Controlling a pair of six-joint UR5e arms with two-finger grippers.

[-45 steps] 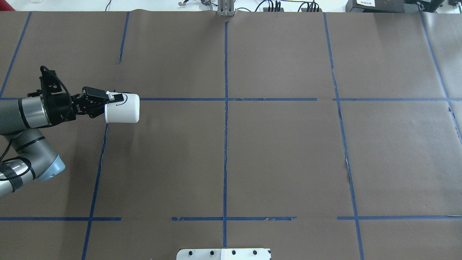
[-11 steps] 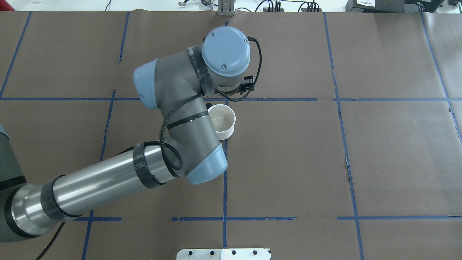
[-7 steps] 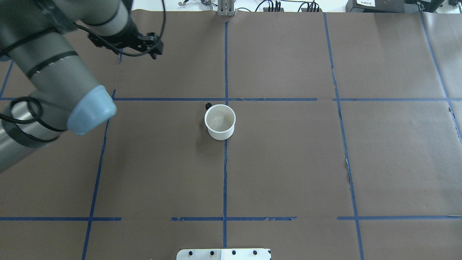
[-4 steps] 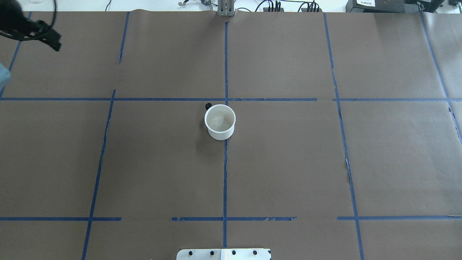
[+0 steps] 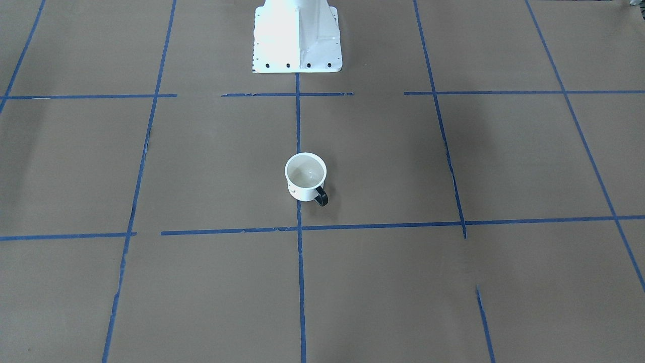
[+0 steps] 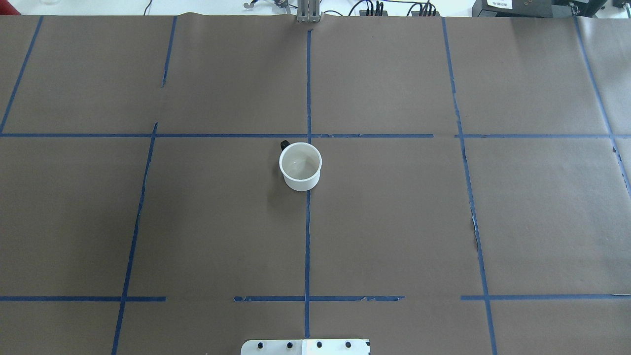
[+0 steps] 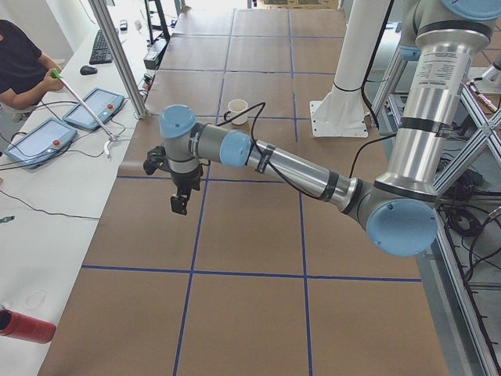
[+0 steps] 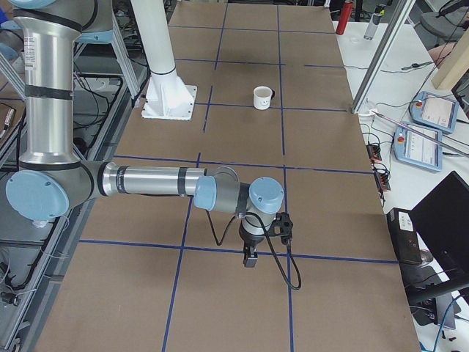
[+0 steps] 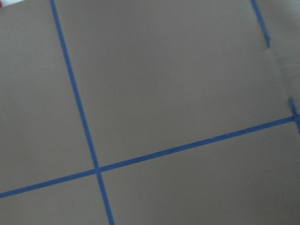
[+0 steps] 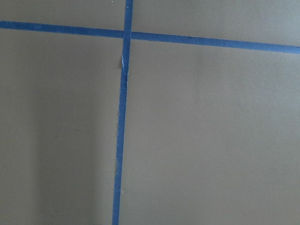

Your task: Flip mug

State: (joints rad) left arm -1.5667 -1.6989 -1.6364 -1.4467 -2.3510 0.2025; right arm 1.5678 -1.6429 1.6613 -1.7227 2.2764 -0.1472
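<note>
The white mug (image 6: 300, 167) stands upright, mouth up, at the middle of the brown paper table, alone. Its black handle (image 5: 321, 197) points away from the robot's base. It also shows in the front-facing view (image 5: 305, 176), the exterior left view (image 7: 237, 111) and the exterior right view (image 8: 261, 97). My left gripper (image 7: 180, 205) hangs over the table's left end, far from the mug. My right gripper (image 8: 250, 259) hangs over the right end. Both show only in the side views, and both are open. The wrist views show only paper and blue tape.
Blue tape lines (image 6: 308, 88) grid the paper. The white robot base plate (image 5: 297, 50) sits at the table's near edge. A person (image 7: 17, 59) and teach pendants (image 7: 31, 141) are beside the far edge, with an aluminium post (image 7: 117, 55) there.
The left arm carried the mug from the left, where it was held sideways, to the centre, left it upright, then drew back left out of the overhead view.
</note>
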